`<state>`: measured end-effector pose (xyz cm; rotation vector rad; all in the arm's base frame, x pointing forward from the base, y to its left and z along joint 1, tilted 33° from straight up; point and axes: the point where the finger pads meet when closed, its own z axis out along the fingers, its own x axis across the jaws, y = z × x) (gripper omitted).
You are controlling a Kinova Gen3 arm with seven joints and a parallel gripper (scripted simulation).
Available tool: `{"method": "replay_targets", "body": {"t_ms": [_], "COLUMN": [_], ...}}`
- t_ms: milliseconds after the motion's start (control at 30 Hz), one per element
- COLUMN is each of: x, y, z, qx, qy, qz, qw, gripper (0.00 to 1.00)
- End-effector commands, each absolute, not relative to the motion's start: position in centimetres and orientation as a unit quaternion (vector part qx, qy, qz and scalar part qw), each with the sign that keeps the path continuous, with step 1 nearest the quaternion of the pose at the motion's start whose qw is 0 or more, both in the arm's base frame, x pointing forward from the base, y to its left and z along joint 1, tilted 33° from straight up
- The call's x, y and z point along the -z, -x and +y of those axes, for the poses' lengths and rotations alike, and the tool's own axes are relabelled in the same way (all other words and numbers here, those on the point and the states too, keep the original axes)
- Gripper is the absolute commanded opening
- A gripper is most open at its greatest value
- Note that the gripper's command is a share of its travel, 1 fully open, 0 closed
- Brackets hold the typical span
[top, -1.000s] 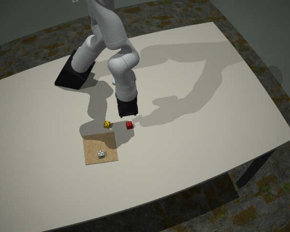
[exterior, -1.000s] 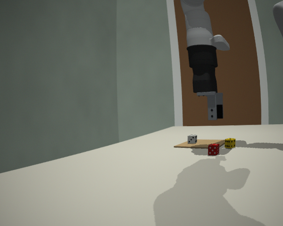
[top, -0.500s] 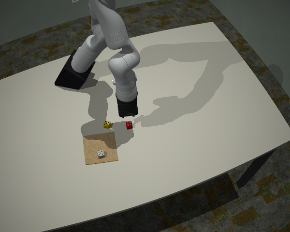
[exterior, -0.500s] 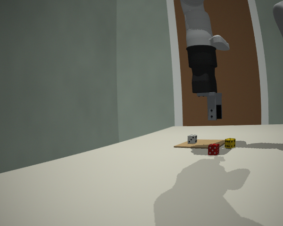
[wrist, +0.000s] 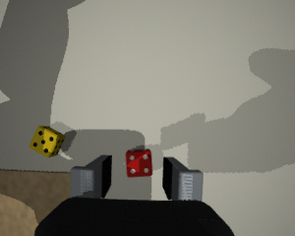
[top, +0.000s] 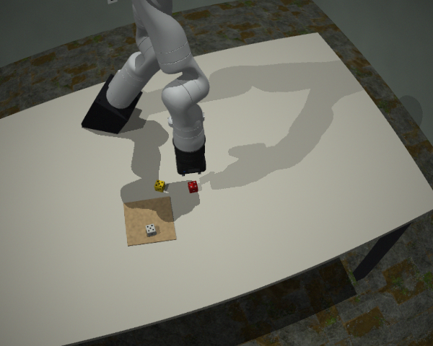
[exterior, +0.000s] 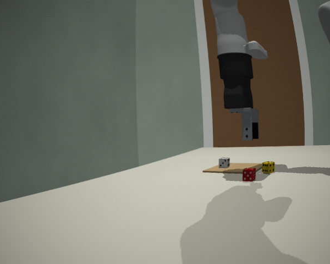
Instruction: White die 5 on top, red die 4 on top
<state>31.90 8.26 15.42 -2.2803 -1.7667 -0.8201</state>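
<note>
The red die point(top: 193, 186) lies on the bare table, off the mat, and shows in the exterior view point(exterior: 249, 174) and in the wrist view point(wrist: 139, 163), where its top face has several white pips. My gripper point(wrist: 137, 171) is open and empty, pointing straight down well above the red die; in the exterior view its fingers point(exterior: 250, 125) hang clear of the table. The white die point(top: 151, 229) lies flat on the tan mat point(top: 149, 220) with five pips up. The yellow die point(top: 159, 185) lies on the table just beyond the mat's far edge.
The arm's black base point(top: 110, 107) stands at the back left of the table. The table's front edge runs below the mat in the top view.
</note>
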Motion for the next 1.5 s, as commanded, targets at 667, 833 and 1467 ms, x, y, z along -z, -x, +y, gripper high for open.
{"method": "replay_targets", "body": {"t_ms": [667, 833, 1467], "x": [-15.3, -15.0, -12.9], "y": [-32.2, -32.4, -33.2], "z": [8.4, 8.6, 9.7], "qx": [0.275, 0.275, 0.275], "qy": [0.762, 0.762, 0.762], "qz": [-0.582, -0.582, -0.582], "qw": [0.071, 0.072, 0.072], "gripper": [0.79, 0.79, 0.79]}}
